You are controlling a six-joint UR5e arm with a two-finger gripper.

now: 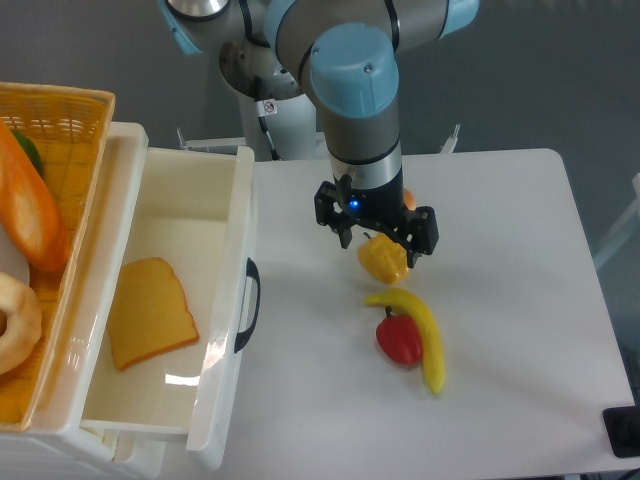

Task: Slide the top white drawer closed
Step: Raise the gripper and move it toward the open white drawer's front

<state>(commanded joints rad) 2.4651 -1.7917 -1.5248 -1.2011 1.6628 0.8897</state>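
- Nearest the lens, the big grey-and-blue wrist joint of the arm leaves the black two-finger claw (378, 240) below it in view; the fingers are spread wide open, and it seems to hold nothing.
- Just under the claw lies a yellow bell pepper (383, 260), apparently loose on the white table (500, 250).
- Beyond the pepper, away from the arm's base, a curved yellow banana (420, 335) touches a red bell pepper (399, 340).
- Well apart from the claw, at the table's side, the top white drawer (225, 330), a glossy deep plastic tub, stands pulled fully out, its black curved handle (248, 305) facing the claw.
- Inside the tub lies an orange-brown toast-shaped slice (148, 312).
- Past the drawer, on the cabinet, sits a yellow woven basket (60, 110) holding bread-like toys.
- Step in hand, as I judge it: the approach, with no contact made.
- Next move calls for clearing the pepper, dropping to the level of the drawer front, then pushing flat near the handle, straight toward the cabinet.
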